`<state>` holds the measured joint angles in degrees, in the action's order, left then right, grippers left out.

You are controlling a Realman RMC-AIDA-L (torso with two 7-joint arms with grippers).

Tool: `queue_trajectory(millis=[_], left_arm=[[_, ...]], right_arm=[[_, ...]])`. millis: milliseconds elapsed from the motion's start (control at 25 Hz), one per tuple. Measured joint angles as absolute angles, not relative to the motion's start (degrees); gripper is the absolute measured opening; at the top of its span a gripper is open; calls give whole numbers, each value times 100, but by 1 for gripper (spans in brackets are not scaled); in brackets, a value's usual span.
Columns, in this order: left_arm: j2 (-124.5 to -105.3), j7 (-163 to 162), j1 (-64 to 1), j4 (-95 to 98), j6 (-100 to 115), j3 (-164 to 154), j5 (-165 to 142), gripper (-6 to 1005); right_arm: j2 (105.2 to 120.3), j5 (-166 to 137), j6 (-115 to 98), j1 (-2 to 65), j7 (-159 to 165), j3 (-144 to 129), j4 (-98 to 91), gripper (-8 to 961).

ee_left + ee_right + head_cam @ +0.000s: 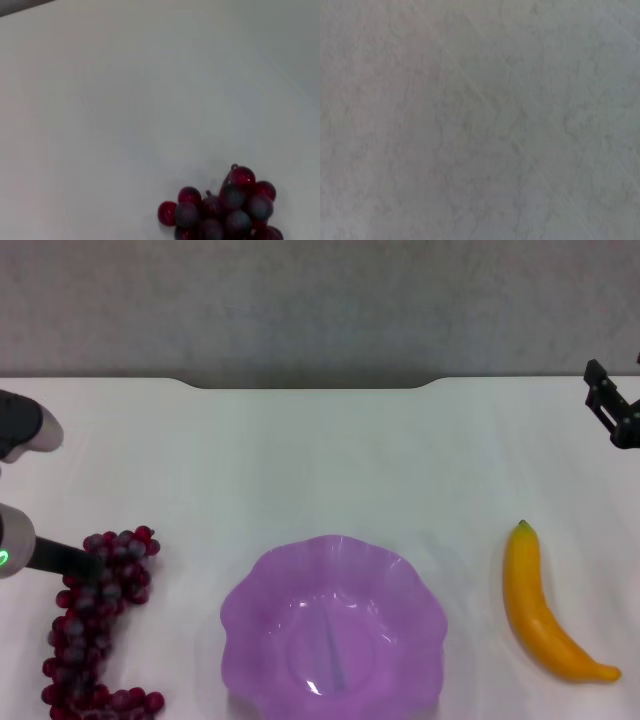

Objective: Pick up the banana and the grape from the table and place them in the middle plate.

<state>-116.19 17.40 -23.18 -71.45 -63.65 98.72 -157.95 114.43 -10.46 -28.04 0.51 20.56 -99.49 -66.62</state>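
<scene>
Left gripper point(88, 566) reaches in from the left edge of the head view, its dark finger lying against the far end of the grapes point(95, 625); whether it is released or clenched cannot be told. Its arm shows a small green light near the frame edge. The grapes lie on the table point(320, 460) as a long dark red bunch, left of the plate point(333, 628) and apart from it. In the left wrist view the end of the bunch point(225, 207) sits on bare white tabletop, with no finger visible.

The right gripper point(612, 405) hangs at the far right edge of the head view, well apart from the fruit; its state cannot be told either. The right wrist view shows only a grey, mottled surface.

The purple plate, with its wavy rim, sits at the near middle of the table. The banana point(540, 608) lies on the table to the right of the plate, apart from it, its green stem tip pointing away from the robot.
</scene>
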Motion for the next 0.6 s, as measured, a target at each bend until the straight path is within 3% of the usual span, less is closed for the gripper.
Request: queue_trajectory(millis=[80, 200, 600], left_arm=[[-11615, 1745, -2408, -6942, -6340, 9872, -15794, 425], [-11608, 1775, -2496, -6757, -6315, 9874, -15794, 208], [-11627, 1791, -2387, -6876, -6123, 9867, -15798, 107]], right_arm=[[11443, -1045, -2804, 52, 2056, -9949, -6661, 612], [11443, -1046, -2804, 53, 2057, -9949, -6671, 612], [11443, -1046, -2804, 53, 2056, -9948, -6660, 613]])
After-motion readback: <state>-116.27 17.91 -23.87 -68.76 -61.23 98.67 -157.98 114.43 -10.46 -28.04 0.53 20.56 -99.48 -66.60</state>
